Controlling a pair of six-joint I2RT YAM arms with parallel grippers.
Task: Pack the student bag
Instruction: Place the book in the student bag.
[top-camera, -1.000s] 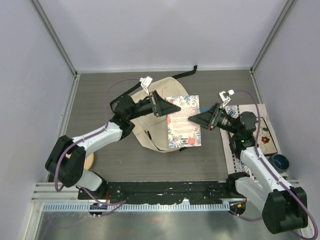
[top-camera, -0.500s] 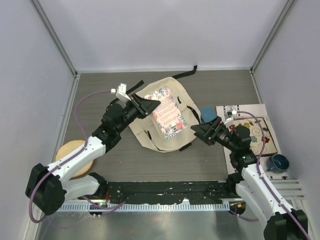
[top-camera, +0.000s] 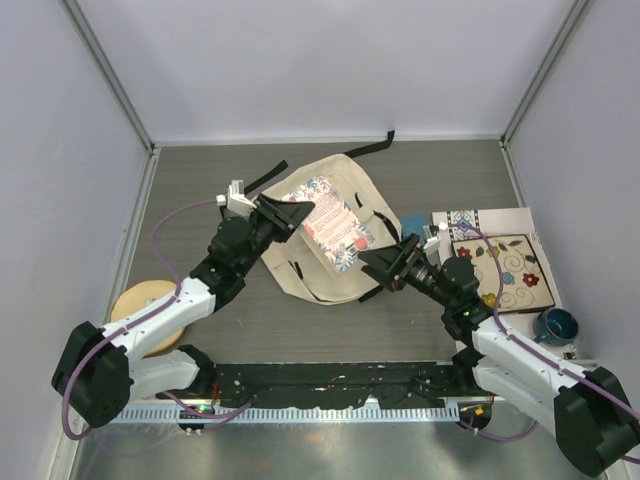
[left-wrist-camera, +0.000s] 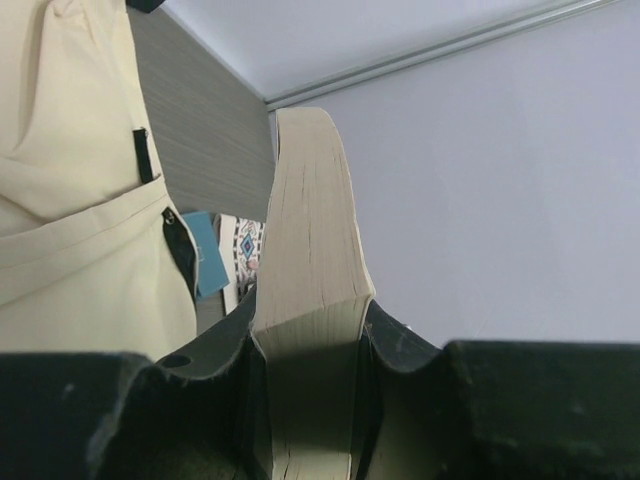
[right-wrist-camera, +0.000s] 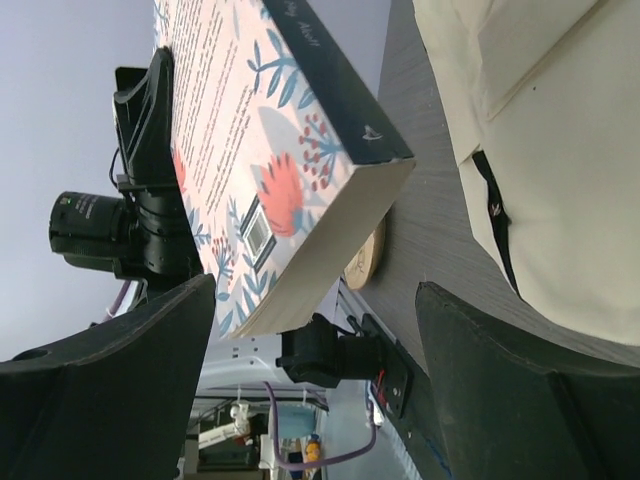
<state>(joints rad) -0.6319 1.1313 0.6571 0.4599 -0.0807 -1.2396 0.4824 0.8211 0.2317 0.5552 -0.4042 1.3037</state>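
The bag (top-camera: 292, 268) lies flat on the worktop (top-camera: 200, 180), just above the centre of the top view. The left tool (top-camera: 300, 212) hangs over the bag's upper-left part, pinching a flowered book (top-camera: 336, 224) by one edge. The book is held over the bag's front. In the left wrist view its page block sits clamped between both fingers (left-wrist-camera: 420, 400). The right tool (top-camera: 372, 268) is just beside the bag's lower-right edge, spread wide and holding nothing, pointing towards the book.

Whether the bag is open cannot be told. At the right of the frame a blue mug (top-camera: 556, 325) stands near the corner of a flowered board (top-camera: 505, 268); what the mug holds cannot be seen.

A second ago the book sat further right, between both tools. Now the right one has let go and opened, and the book has moved up and left over the bag.
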